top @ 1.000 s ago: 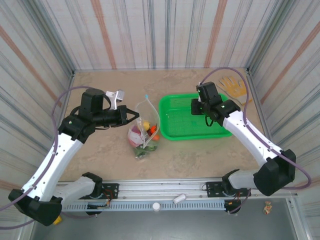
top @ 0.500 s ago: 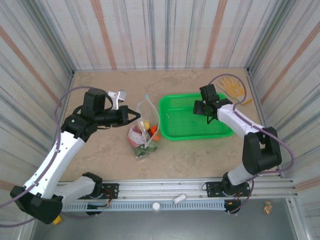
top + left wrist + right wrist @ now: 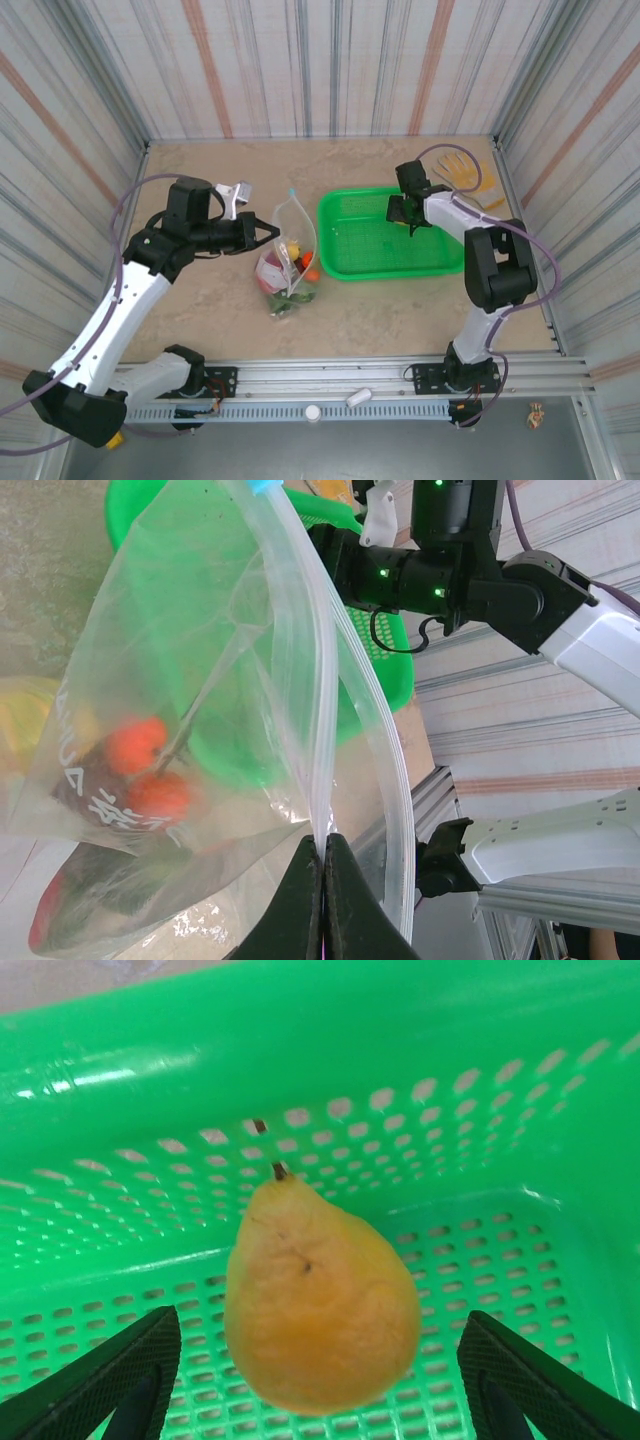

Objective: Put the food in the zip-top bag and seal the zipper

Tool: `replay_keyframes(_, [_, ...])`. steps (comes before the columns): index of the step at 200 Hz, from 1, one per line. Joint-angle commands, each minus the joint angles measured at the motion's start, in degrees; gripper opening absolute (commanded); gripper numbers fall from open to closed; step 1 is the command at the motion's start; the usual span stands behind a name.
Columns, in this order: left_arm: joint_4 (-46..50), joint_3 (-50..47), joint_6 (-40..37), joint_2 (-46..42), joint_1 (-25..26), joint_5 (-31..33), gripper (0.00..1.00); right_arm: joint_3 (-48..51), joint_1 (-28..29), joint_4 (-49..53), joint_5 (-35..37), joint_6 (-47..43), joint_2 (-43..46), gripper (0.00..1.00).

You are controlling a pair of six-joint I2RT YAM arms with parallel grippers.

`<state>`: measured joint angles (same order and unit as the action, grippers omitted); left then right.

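The zip-top bag [image 3: 289, 262] stands on the table left of the basket, its mouth open. Red, orange, yellow and green food [image 3: 293, 265] lies inside it, with orange pieces [image 3: 135, 745] showing through the plastic. My left gripper [image 3: 264, 235] [image 3: 325, 842] is shut on the zipper strip [image 3: 322, 730] at the bag's mouth. The light blue slider [image 3: 293, 191] [image 3: 266, 485] sits at the strip's far end. A yellow-orange pear [image 3: 320, 1300] lies in the basket's corner. My right gripper [image 3: 409, 213] [image 3: 318, 1332] hangs open over it, one finger [image 3: 120, 1370] on each side, not touching.
The green mesh basket [image 3: 360, 262] [image 3: 450, 1080] sits right of the bag. A tan glove [image 3: 466, 172] lies at the back right corner. Striped walls close in on three sides. The rail runs along the near edge.
My right arm folded back and its gripper came down toward the basket's floor, jaws opening wider over the pear. The left gripper and the bag stayed put.
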<state>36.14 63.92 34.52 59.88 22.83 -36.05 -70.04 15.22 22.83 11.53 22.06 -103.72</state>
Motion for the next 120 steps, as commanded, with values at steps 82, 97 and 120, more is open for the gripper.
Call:
replay_keyframes(82, [-0.37, 0.37, -0.86, 1.29, -0.33, -1.82, 0.0, -2.26, -0.81, 1.27, -1.6, -1.51, -2.82, 0.39])
replay_keyframes(97, [-0.27, 0.5, -0.63, 1.29, -0.33, -1.96, 0.0, -2.64, -0.81, 2.45, -1.99, -0.93, -1.69, 0.39])
replay_keyframes(120, [-0.26, 0.45, -0.51, 0.98, -0.33, -2.07, 0.0, -3.32, -0.81, 4.99, -2.91, 0.52, 0.17, 0.38])
